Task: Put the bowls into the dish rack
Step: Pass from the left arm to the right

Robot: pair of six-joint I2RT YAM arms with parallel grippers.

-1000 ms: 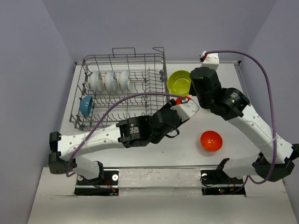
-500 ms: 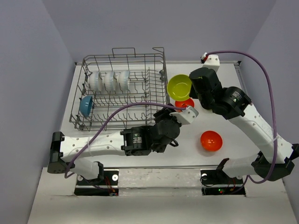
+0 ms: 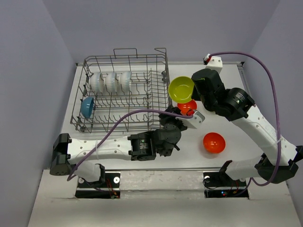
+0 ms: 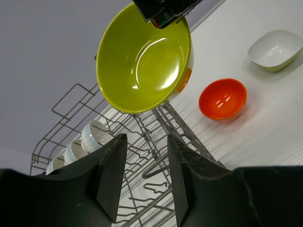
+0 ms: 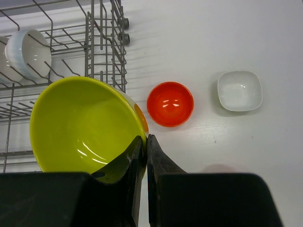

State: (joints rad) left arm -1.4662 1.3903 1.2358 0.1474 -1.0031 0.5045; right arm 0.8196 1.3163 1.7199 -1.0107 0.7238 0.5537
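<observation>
Right gripper (image 5: 145,140) has its fingers pinched tight on the rim of the yellow-green bowl (image 3: 181,89), and the bowl hangs in the air, tilted, just off the right end of the dish rack (image 3: 125,56). From the right wrist you can see the two fingers clamped on the near edge of that bowl, the rack's corner wires showing to its far left.

Left gripper (image 4: 144,142) sits lower and nearer, pointing about level towards the bowl's glossy inside. Its fingers stand apart with nothing between them, and they are clear of the bowl.

On the table (image 3: 189,156), one orange bowl (image 3: 188,106) lies partly under the lifted bowl, right beside the left wrist. A second orange bowl (image 3: 213,142) sits nearer and further right, well apart from the rack. The wrist views also catch a small white squarish dish (image 5: 239,91) on the table, right of an orange bowl.

Inside the rack, three white bowls (image 3: 111,81) stand on edge in a row along the far left, and a blue bowl (image 3: 87,107) leans at the left end, nearer than them.
</observation>
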